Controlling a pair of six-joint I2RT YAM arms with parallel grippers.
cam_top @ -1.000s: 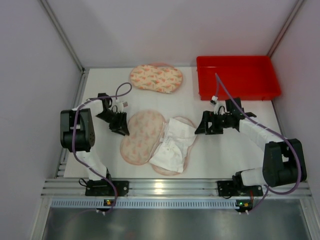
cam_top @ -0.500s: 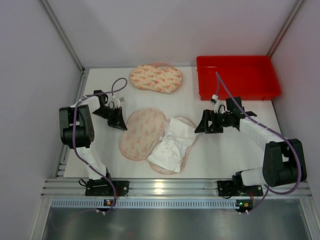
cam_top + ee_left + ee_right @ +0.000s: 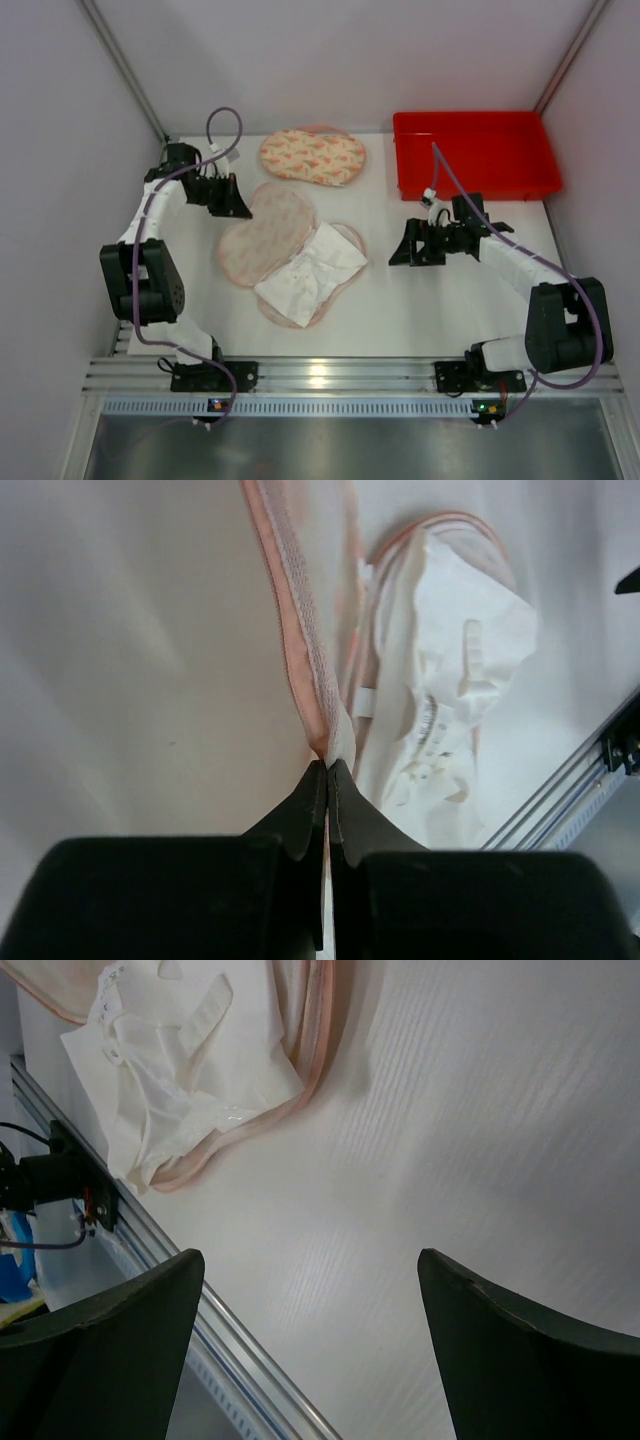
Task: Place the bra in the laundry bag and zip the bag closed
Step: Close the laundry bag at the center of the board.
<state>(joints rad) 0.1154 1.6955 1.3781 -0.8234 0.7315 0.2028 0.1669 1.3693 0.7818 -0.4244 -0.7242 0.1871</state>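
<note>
The laundry bag lies unzipped and open, its pink patterned lid held up to the upper left. The white bra rests on the bag's lower half, partly spilling over its rim. My left gripper is at the bag's far left end. In the left wrist view it is shut on the bag's pink zipper edge, with the bra beyond. My right gripper stands open right of the bag, apart from it. Its wrist view shows the jaws wide over bare table, the bra at upper left.
A second patterned bag lies at the back centre. A red bin stands at the back right. The table's metal front rail runs along the near edge, and walls close in the left and right sides.
My left gripper shut on the bag's edge and pulled it back and to the left; bag and bra slid and turned with it. The right arm stayed put.
</note>
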